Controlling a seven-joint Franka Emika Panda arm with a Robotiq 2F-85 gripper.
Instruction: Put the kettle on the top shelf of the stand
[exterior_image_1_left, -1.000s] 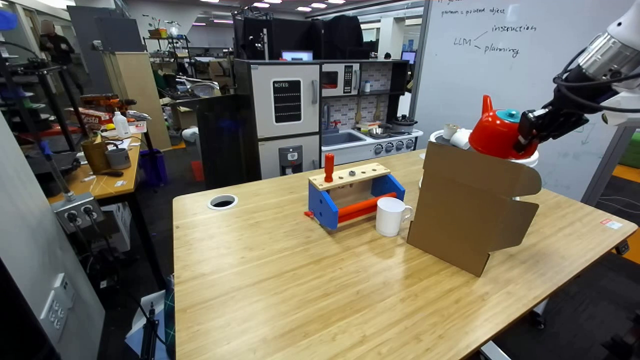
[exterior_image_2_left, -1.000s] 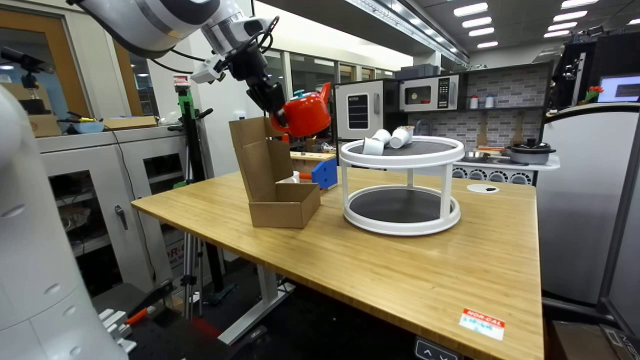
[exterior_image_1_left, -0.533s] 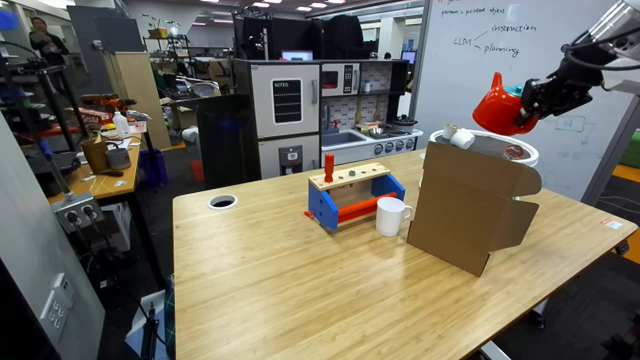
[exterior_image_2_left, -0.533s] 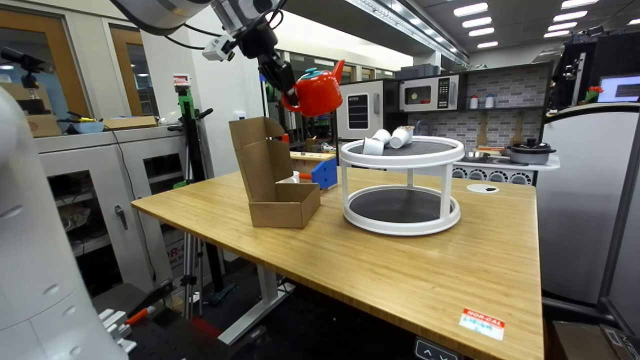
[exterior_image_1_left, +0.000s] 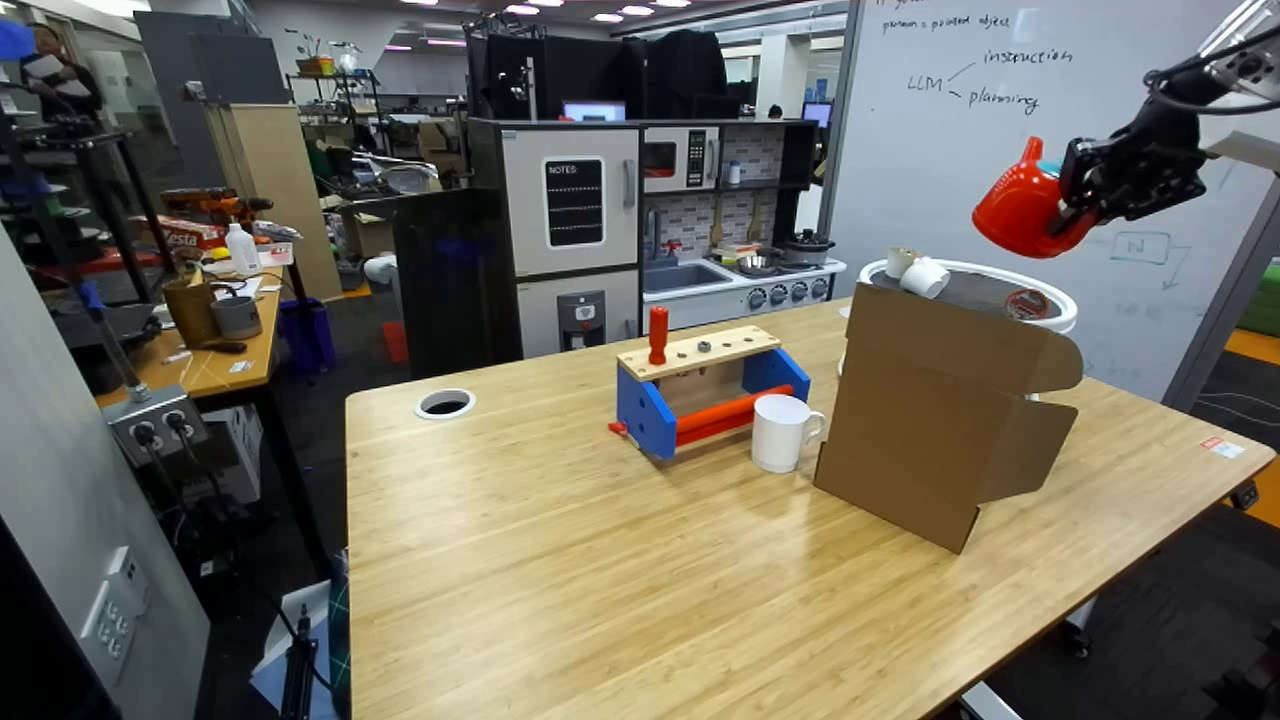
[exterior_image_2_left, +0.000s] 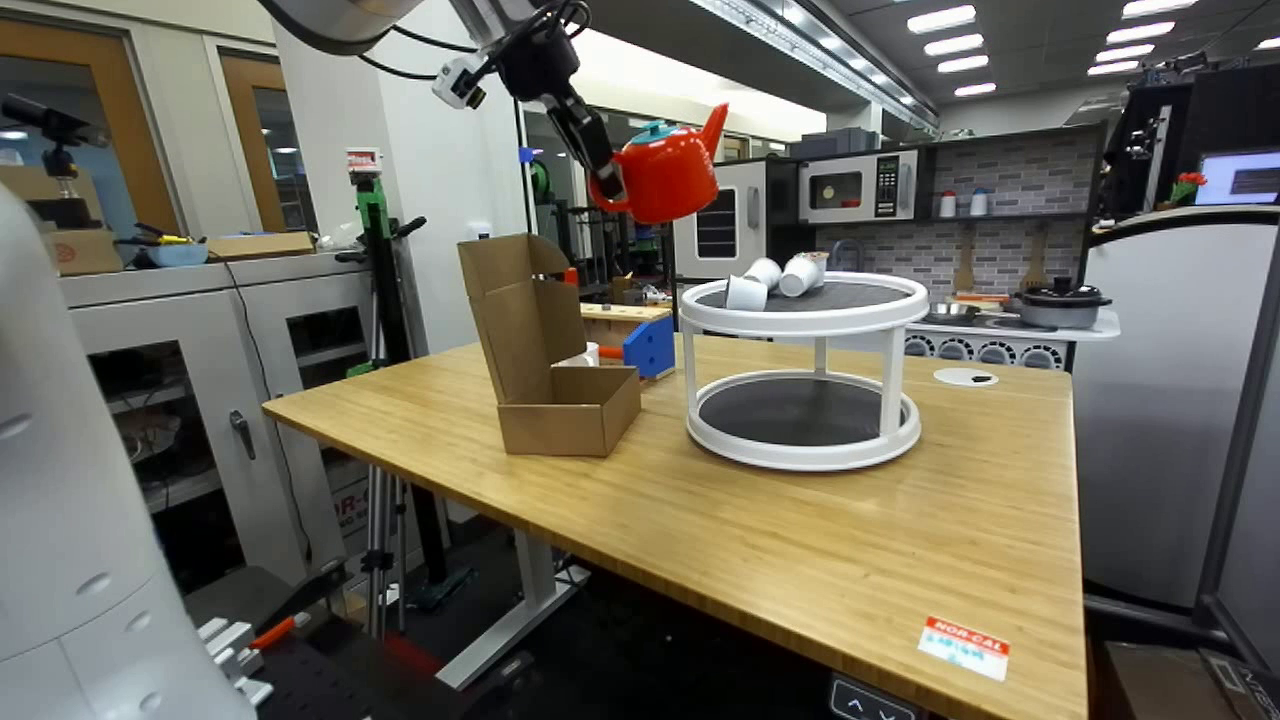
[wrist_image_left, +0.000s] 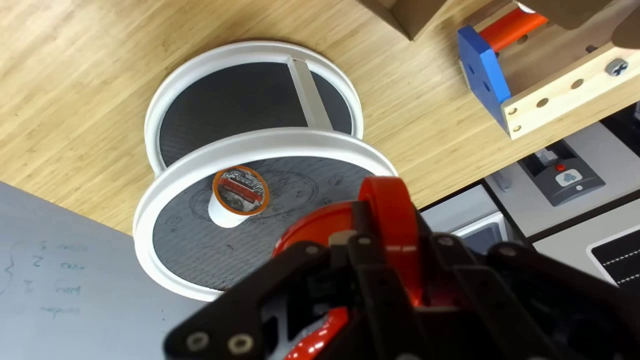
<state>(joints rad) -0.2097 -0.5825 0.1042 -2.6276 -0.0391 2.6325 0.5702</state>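
The red kettle (exterior_image_1_left: 1020, 212) hangs in the air, tilted, its spout pointing up and away from the arm. It also shows in an exterior view (exterior_image_2_left: 672, 178). My gripper (wrist_image_left: 387, 215) is shut on the kettle's side handle; the fingers sit on both sides of it. The stand is a white round two-tier one with dark grey shelves (exterior_image_2_left: 850, 318); it also shows in the wrist view (wrist_image_left: 145, 235). The kettle is higher than the top shelf and, in an exterior view, left of it. In the wrist view the kettle overlaps part of the top shelf.
Several small white pods (exterior_image_2_left: 746, 294) lie on the top shelf near one side. An open brown cardboard box (exterior_image_1_left: 930, 410) with its lid up stands close to the stand. A blue, red and wooden rack (exterior_image_1_left: 645, 412) and a white mug (exterior_image_1_left: 780, 432) are on the table beyond.
The kettle and gripper have risen from near the box's lid edge and moved right in both exterior views, toward the stand. The grip on the handle is kept. The box and stand have not moved.
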